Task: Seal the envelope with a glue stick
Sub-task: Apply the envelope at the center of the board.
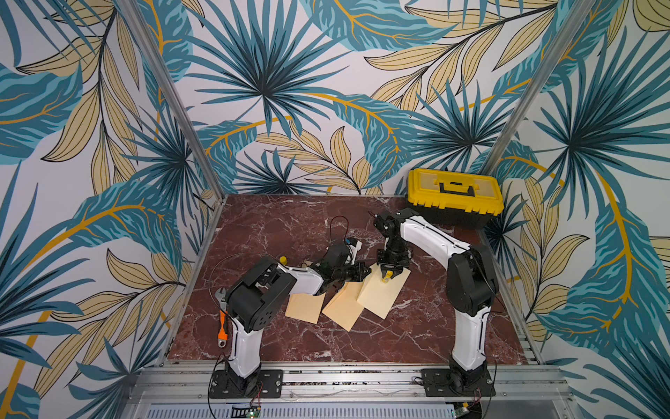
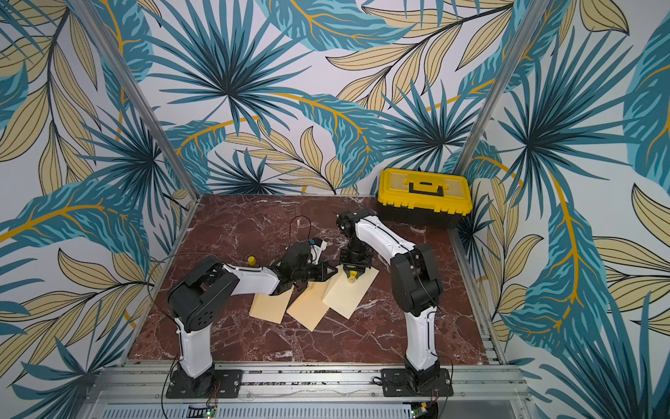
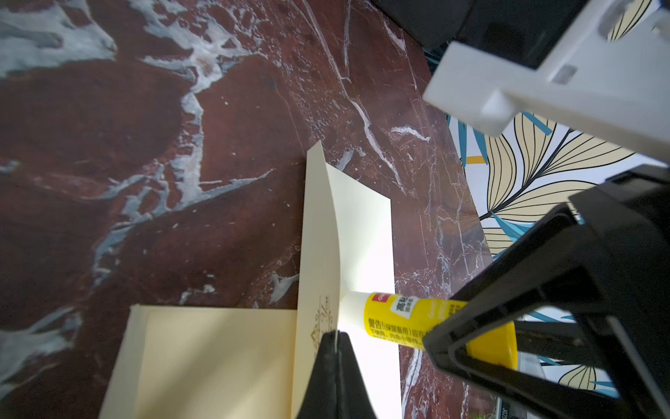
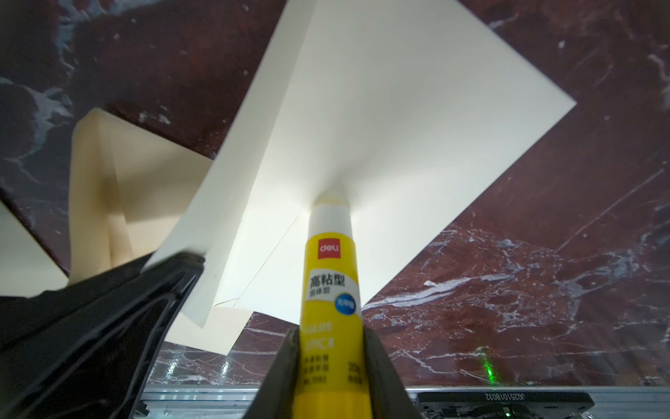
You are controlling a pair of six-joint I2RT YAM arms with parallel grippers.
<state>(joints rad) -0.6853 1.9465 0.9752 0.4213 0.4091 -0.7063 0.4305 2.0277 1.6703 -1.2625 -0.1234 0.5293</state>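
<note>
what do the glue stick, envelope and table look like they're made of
Glue stick: looks like smooth plastic, glossy yellow with a printed label and a white collar.
Envelope: cream paper, matte; it holds sharp creases and bows where lifted.
Table: red-brown with white veins like polished marble, with faint reflections, though it could be a printed laminate.

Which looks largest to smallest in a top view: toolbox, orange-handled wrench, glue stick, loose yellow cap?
1. toolbox
2. orange-handled wrench
3. glue stick and loose yellow cap: unranked. They look alike here, since the right hand hides most of the stick.
</note>
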